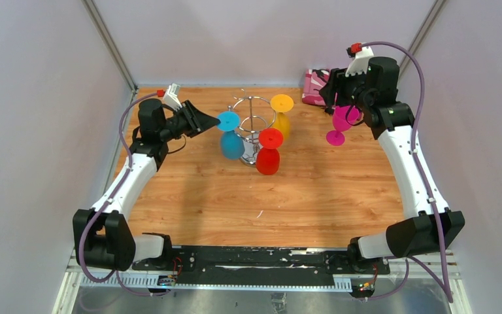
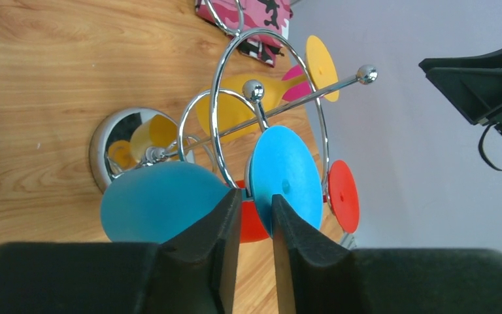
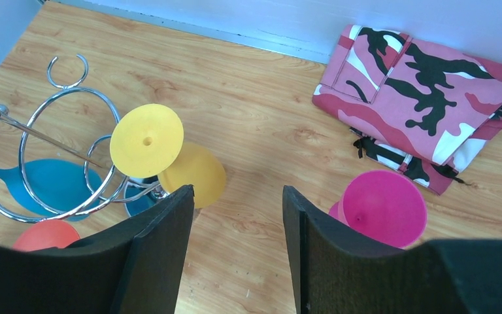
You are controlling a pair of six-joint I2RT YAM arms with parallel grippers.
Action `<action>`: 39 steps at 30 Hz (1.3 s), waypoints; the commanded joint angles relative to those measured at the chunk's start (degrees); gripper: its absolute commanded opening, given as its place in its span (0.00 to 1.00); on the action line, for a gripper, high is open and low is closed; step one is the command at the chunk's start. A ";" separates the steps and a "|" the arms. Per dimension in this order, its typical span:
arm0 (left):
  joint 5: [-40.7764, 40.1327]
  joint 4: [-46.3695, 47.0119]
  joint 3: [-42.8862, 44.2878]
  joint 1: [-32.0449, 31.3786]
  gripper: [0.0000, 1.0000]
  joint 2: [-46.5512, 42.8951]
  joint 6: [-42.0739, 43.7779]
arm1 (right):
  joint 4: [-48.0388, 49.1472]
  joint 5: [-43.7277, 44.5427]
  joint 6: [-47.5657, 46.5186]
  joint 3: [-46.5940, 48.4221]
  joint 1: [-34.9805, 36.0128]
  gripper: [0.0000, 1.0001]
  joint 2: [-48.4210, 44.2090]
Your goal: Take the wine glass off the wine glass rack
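The left arm (image 1: 134,173) reaches in toward the wine glass rack (image 2: 114,131), which stands in the middle of the table (image 1: 235,203). The left jaws are almost closed, with only a thin gap between the two black fingers (image 2: 225,242). Their tips sit right at the blue wine glass (image 2: 157,203), at the edge of its flat round foot. I cannot tell if the jaws are squeezing it. The blue wine glass hangs upside down on the left side of the rack. The red wine glass (image 1: 268,160) hangs on the near side and the yellow wine glass (image 3: 147,140) on the far right side - both just behind the blue one from the left wrist view. The rack's shiny wire rings curl close around all three. To the right, well apart from the rack, the pink wine glass (image 3: 382,208) is off the rack with its mouth up. It is just beside the right jaws, outside them. The right jaws are about half open - nothing sits between the fingers (image 3: 163,255). A pink camouflage cloth (image 3: 425,85) lies by the back wall.
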 commanded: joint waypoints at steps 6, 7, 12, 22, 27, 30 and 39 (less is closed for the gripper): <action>1.20 0.05 0.19 0.31 0.16 -2.61 -1.76 | 2.24 -1.07 1.04 -0.91 0.87 0.56 -0.79; 1.21 0.00 0.19 0.31 0.16 -2.69 -1.87 | 2.30 -1.17 1.00 -0.93 0.92 0.56 -0.67; 1.97 0.02 0.21 0.31 0.10 -2.85 -2.93 | 2.44 -1.53 1.16 -0.84 0.87 0.56 -0.15; 4.12 2.02 0.46 0.27 0.00 -3.94 -8.82 | 2.59 -1.64 1.14 -1.11 0.88 0.55 -0.06; 4.22 2.70 -0.02 0.36 0.00 -4.78 -10.21 | 2.78 -1.89 1.33 -1.24 0.87 0.55 0.10; 5.41 4.33 -0.72 0.40 0.01 -5.09 -11.73 | 2.81 -1.97 1.18 -1.33 0.89 0.55 0.21; 6.61 4.49 -1.81 0.48 0.25 -5.90 -11.65 | 2.95 -2.51 1.20 -1.34 0.88 0.55 0.64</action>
